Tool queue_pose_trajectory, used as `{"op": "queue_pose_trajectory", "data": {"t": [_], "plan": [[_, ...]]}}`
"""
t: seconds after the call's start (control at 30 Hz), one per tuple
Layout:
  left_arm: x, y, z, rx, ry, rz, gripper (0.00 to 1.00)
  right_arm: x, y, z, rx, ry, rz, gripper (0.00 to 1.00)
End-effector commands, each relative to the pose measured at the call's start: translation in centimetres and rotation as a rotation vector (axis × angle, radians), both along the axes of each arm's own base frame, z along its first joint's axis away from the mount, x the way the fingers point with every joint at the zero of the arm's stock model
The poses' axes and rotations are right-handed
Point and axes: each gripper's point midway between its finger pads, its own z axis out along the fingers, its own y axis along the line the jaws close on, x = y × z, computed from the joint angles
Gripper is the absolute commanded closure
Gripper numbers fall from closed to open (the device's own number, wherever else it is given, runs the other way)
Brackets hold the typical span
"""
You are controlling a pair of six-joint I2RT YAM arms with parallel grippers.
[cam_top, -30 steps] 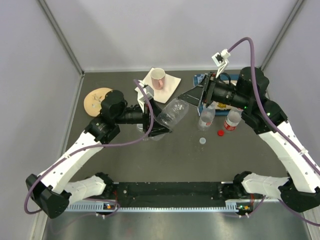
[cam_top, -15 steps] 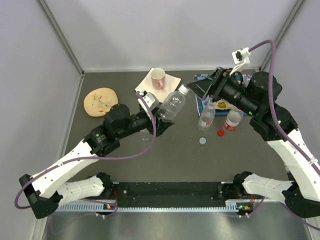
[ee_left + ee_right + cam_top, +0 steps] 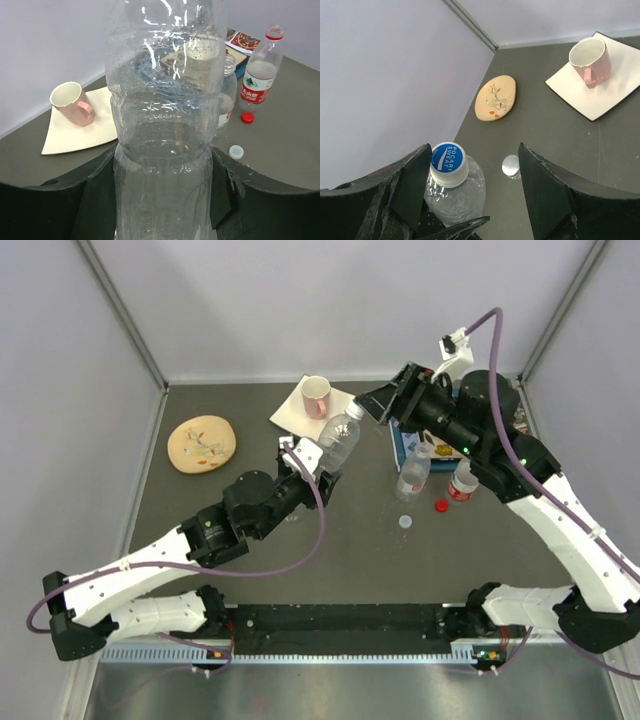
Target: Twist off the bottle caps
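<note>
Lettering "POCARI SWEAT" marks the blue cap (image 3: 449, 156) of a clear bottle (image 3: 338, 443), clamped around its body by the left fingers (image 3: 97, 195) and held tilted near the pink mug (image 3: 316, 396). The right fingers (image 3: 545, 192) stand wide apart with that cap between them. Farther from the mug, a red cap (image 3: 247, 117) and a white cap (image 3: 236, 151) lie on the table (image 3: 350, 540) beside a red-labelled bottle (image 3: 259, 75), its print unreadable.

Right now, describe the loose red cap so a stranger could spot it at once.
Go to the right half of the dark table, where a red-labelled bottle stands. The red cap lies loose at its foot, on the near side. The other loose cap nearby is a white cap.
</note>
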Motion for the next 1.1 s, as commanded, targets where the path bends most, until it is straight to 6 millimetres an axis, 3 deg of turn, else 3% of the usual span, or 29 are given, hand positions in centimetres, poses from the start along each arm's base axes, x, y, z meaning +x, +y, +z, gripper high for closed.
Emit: {"op": "queue_pose_trajectory", "data": {"t": [0.0,0.23,0.47,0.63,0.93,1.03,1.07], "plan": [[0.8,0.4,1.4,-0.031,-0.068,0.075,0.57,-0.1,0.7,2.4,0.05,-0.04,0.005,0.32],[0.8,0.4,1.2,-0.024,-0.069,0.078,0.57,-0.2,1.7,2.2,0.042,-0.041,0.034,0.39],[1.1,-0.1,0.5,-0.004,-0.061,0.079,0.57,-0.4,2.1,2.4,0.05,-0.05,0.039,0.3],[1.0,0.0,0.5,-0.009,-0.059,0.079,0.57,-0.4,2.5,2.0,0.042,-0.043,0.046,0.35],[0.9,0.4,0.8,-0.021,-0.063,0.082,0.57,-0.1,3.1,0.8,0.024,-0.02,0.059,0.67],[0.8,0.5,1.1,-0.032,-0.067,0.082,0.57,-0.6,3.4,0.6,0.022,-0.018,0.094,0.81],[0.7,0.5,1.2,-0.036,-0.069,0.075,0.57,-0.6,3.5,0.5,0.017,-0.02,0.097,0.95]]}}
